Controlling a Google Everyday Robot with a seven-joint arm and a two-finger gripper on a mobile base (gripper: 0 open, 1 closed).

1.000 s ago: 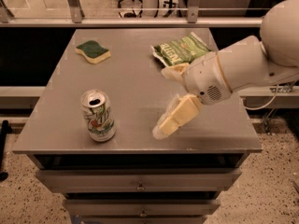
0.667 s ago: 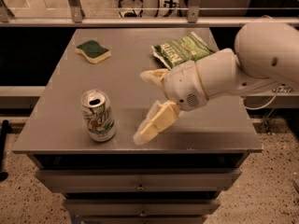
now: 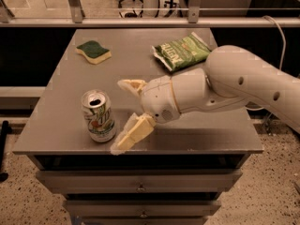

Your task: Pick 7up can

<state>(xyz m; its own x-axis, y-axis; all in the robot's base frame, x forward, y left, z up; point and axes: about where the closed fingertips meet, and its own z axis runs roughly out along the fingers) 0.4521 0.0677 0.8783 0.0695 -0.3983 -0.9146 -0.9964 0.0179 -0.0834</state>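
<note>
Just beside the small white-and-green aluminium 7up can (image 3: 99, 117), upright on the grey metal table (image 3: 56, 125), hung the cream two-finger gripper (image 3: 118, 116), spread wide and empty. The approach looked nearly complete. Next, the jaws needed to straddle the can and close.

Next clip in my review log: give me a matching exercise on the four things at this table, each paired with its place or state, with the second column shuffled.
Column one:
1. 7up can
2. sponge
3. chip bag
4. hand

Column two:
a. lying at the back left of the table
b. standing upright near the front left edge
c. open, close beside the can on its right as the camera sees it
d. lying flat at the back right

Pairs: 1-b, 2-a, 3-d, 4-c.
</note>
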